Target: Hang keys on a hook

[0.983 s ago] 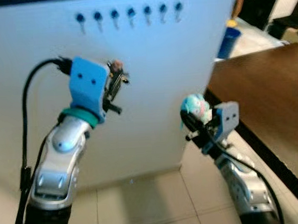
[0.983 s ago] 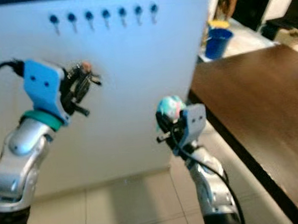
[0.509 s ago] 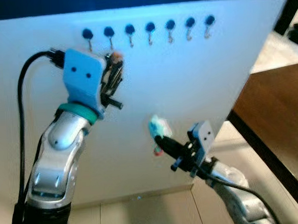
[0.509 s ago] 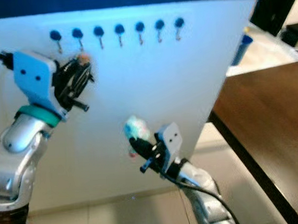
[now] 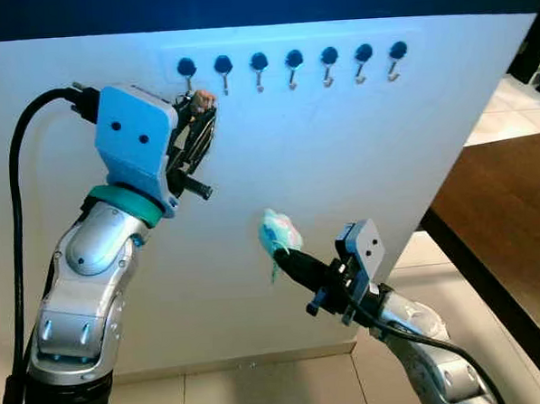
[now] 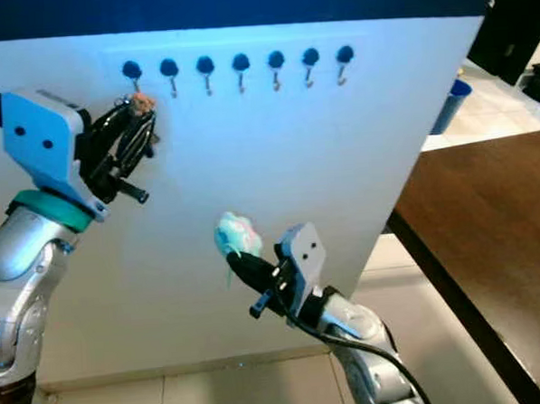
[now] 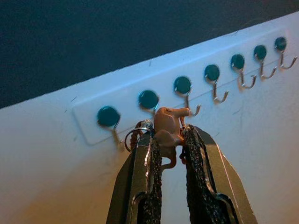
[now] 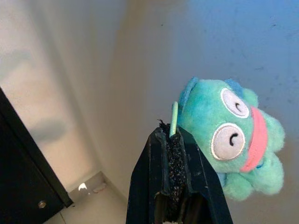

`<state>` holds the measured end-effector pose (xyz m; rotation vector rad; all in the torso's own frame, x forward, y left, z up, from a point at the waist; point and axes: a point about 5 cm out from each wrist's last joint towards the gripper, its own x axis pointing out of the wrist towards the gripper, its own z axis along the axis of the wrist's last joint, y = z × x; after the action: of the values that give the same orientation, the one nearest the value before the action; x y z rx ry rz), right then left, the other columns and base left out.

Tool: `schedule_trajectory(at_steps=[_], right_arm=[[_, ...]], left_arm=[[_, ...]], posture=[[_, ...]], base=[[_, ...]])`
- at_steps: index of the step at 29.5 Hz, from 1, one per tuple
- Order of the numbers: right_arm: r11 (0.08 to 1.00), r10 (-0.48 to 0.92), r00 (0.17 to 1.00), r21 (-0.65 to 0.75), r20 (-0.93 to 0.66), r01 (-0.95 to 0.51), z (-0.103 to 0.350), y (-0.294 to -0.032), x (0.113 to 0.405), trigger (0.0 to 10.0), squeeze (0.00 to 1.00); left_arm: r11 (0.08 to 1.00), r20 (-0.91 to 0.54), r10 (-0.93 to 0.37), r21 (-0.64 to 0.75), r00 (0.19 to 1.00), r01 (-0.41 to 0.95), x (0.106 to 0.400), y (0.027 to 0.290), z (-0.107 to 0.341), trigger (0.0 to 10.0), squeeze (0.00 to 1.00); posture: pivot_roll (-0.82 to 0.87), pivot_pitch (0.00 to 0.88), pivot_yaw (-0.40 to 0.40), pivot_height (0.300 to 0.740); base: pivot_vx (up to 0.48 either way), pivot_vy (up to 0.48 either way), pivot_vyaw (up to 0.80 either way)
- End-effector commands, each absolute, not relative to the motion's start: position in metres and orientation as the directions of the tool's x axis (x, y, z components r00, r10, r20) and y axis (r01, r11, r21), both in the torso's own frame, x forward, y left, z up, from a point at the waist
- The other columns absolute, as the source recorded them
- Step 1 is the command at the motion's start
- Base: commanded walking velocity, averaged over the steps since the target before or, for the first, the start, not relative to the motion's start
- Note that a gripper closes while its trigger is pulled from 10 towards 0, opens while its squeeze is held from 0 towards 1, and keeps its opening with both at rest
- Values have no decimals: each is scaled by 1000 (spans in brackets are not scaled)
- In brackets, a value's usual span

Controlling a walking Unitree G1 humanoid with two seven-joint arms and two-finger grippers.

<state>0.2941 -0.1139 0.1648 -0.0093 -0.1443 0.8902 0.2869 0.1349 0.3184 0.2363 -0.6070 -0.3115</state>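
**Keys raised to the hook rail, not yet hung**

Farther from the camera, the right gripper (image 5: 286, 255) is low before the white board (image 5: 358, 161), its fingers pressed together on a thin green tab of a teal plush charm (image 8: 229, 135); the plush sits just past the fingertips and to one side of them. This charm is well below the hooks and, by my judgement, has no part in the present step.

Farther up, the left gripper (image 7: 169, 140) clamps the keys (image 7: 166, 126): a small tan figure charm sticks out between and just beyond the fingertips, with the metal key ring (image 7: 135, 136) beside one finger. The row of hooks (image 7: 212, 79) lies just beyond the tips, the ring close to the second hook but not seen looped over it. Lifting and approach look done; what is left is catching the ring on a hook and letting go.
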Motion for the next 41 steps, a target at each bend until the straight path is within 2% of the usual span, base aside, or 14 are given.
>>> schedule_trajectory(at_steps=[1, 5, 10, 19, 28, 41], right_arm=[[640, 765, 627, -60, 148, -766, 169, -113, 294, 10000, 0], [733, 669, 711, -40, 216, -679, 181, -121, 307, 10000, 0], [780, 608, 750, -17, 260, -626, 189, -126, 312, 10000, 0], [797, 580, 765, -2, 279, -604, 193, -130, 313, 10000, 0], [801, 572, 771, 8, 280, -598, 192, -130, 313, 10000, 0], [805, 569, 777, 14, 270, -593, 189, -130, 313, 10000, 0]], left_arm=[[928, 544, -347, 317, 764, 196, 287, 136, 324, 10000, 0], [940, 510, -275, 322, 815, 115, 304, 139, 318, 10000, 0], [949, 500, -225, 306, 836, 73, 315, 143, 313, 10000, 0], [960, 507, -161, 281, 847, 14, 324, 153, 314, 10000, 0], [969, 559, -141, 249, 817, -3, 324, 153, 326, 10000, 0], [917, 467, -371, 317, 803, 240, 317, 117, 309, 10000, 0]], posture=[[43, 92, 95, 740], [39, 89, 100, 740], [31, 89, 102, 740], [26, 90, 105, 740], [25, 88, 106, 740], [29, 95, 107, 740]], base=[[0, 0, 0], [0, 0, 0], [0, 0, 0], [0, 0, 0], [0, 0, 0], [0, 0, 0]])
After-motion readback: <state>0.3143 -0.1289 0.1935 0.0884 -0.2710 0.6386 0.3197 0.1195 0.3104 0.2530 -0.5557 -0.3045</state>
